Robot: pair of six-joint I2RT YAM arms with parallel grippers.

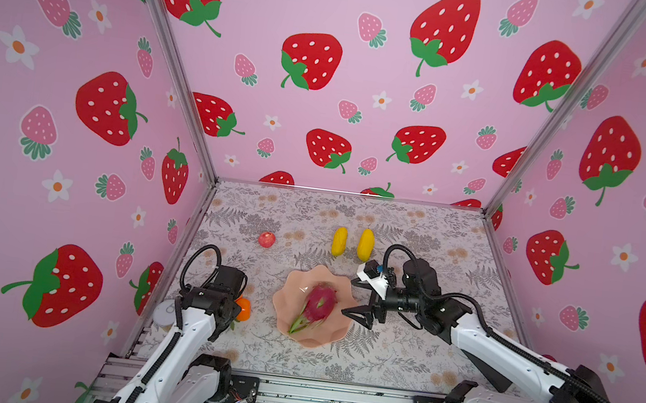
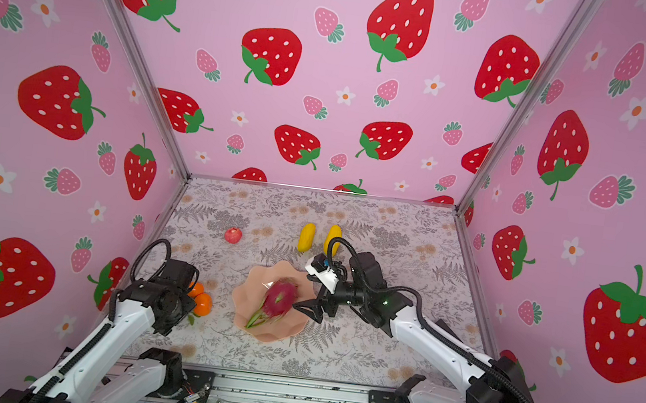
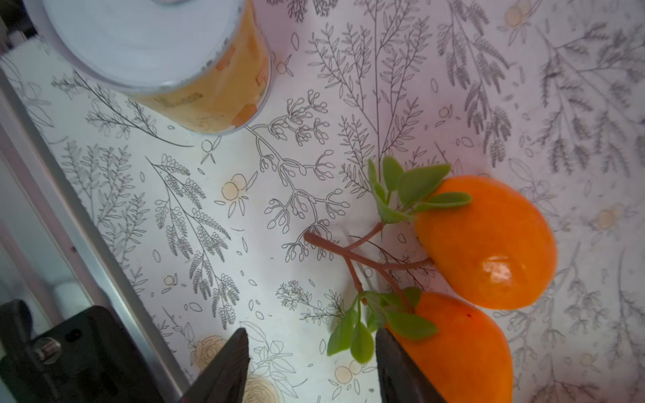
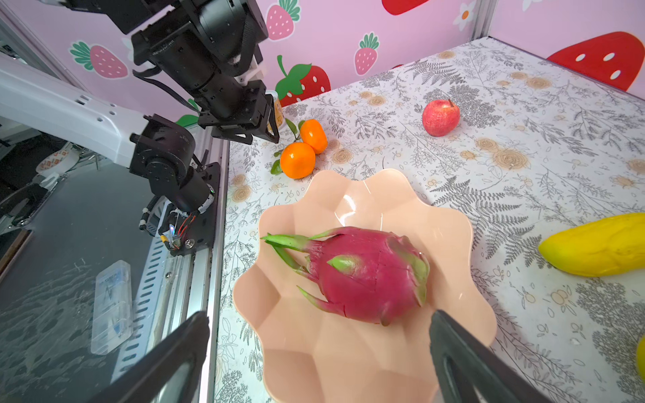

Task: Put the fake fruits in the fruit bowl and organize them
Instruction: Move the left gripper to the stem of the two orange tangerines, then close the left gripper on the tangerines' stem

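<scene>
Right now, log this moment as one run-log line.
bowl: dragon fruit inside | table: oranges, red fruit, yellow fruits | left gripper: open at oranges, nothing held | right gripper: open at bowl's edge, empty

Glossy peach plastic fruit bowl (image 4: 366,195) catching highlights, shiny smooth oranges (image 3: 488,240) gleaming, matt ridged dragon fruit (image 4: 366,275) looking dull, printed table cover (image 1: 398,358) looking matt, metal rail (image 1: 330,400) shining faintly

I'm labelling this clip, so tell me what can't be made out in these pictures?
Oranges on the twig: the left arm covers most of them in a top view.
Left jaws: under the left arm in both top views; left wrist view shows only tips.
Second yellow fruit: cut off by the right wrist view's edge.
White-lidded container: cropped by the left wrist view's edge, label blurred.
</scene>
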